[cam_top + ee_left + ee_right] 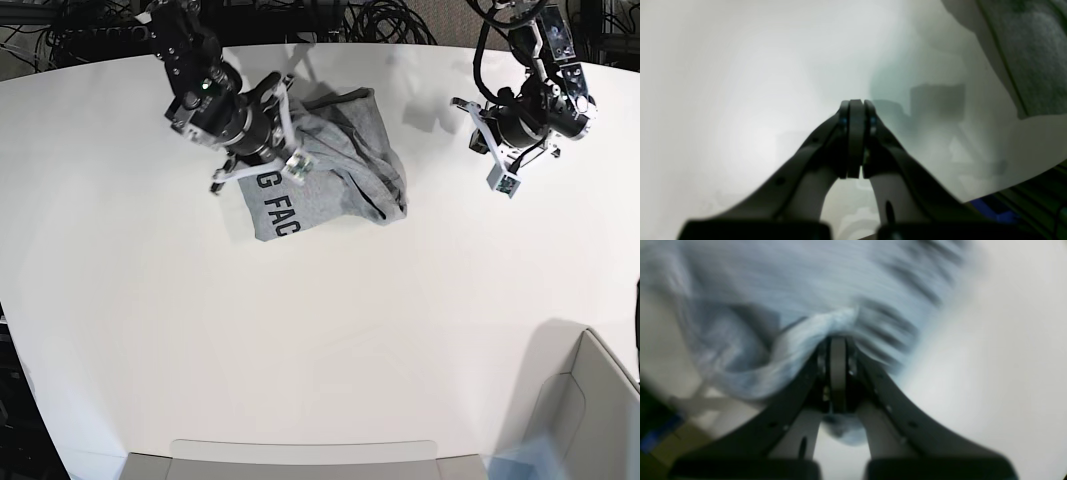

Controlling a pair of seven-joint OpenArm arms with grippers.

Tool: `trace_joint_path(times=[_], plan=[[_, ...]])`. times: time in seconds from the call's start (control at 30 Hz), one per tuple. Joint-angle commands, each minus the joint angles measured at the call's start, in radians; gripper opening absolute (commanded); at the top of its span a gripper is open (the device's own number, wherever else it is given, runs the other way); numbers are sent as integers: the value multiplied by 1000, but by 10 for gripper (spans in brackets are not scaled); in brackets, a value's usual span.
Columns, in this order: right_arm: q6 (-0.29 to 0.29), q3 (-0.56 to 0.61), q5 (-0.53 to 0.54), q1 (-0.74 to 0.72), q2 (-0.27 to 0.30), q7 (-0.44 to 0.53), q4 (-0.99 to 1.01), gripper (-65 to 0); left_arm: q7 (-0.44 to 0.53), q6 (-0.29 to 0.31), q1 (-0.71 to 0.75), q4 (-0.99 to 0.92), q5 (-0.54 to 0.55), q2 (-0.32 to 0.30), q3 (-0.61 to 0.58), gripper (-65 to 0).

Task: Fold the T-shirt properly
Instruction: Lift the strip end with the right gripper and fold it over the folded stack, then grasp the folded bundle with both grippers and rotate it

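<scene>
The heather-grey T-shirt [345, 160] lies bunched on the white table [320, 320], left of centre at the back, with black letters [277, 208] showing on its front flap. My right gripper [296, 168] is over the shirt's left part. In the right wrist view, which is motion-blurred, the right gripper [838, 340] is shut on a raised fold of the T-shirt [813, 330]. My left gripper [506, 183] hangs above bare table to the shirt's right. It is shut with nothing in it [856, 103], and the shirt's edge [1033, 50] lies off to its left.
A grey open box [590, 400] stands at the front right corner. A pale tray edge [300, 455] runs along the table's front. Dark cables [380, 20] lie behind the table's curved back edge.
</scene>
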State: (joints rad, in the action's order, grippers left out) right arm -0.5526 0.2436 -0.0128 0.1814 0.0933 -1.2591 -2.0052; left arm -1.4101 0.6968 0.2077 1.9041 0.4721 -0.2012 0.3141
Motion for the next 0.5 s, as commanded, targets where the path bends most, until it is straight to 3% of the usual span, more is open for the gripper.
trace_joint_path(times=[0.0,0.07,0.17,0.23,0.47], plan=[[-53,55,12,0,-8,9,-42,-650,14,1,-6,15,9,-10,3,-650],[-116,158,12,3,-11,9,-49,-650,14,1,-6,15,9,-10,3,-650],[-119,264,9,-4,-14,12,-45,-650,14,1,-6,15,9,-10,4,-650],[-119,254,4,-24,-30,14,-47,-650,14,1,-6,15,9,-10,7,-650],[-120,-174,7,-148,-62,15,-25,-650,14,1,-9,39,18,7,3,-650]])
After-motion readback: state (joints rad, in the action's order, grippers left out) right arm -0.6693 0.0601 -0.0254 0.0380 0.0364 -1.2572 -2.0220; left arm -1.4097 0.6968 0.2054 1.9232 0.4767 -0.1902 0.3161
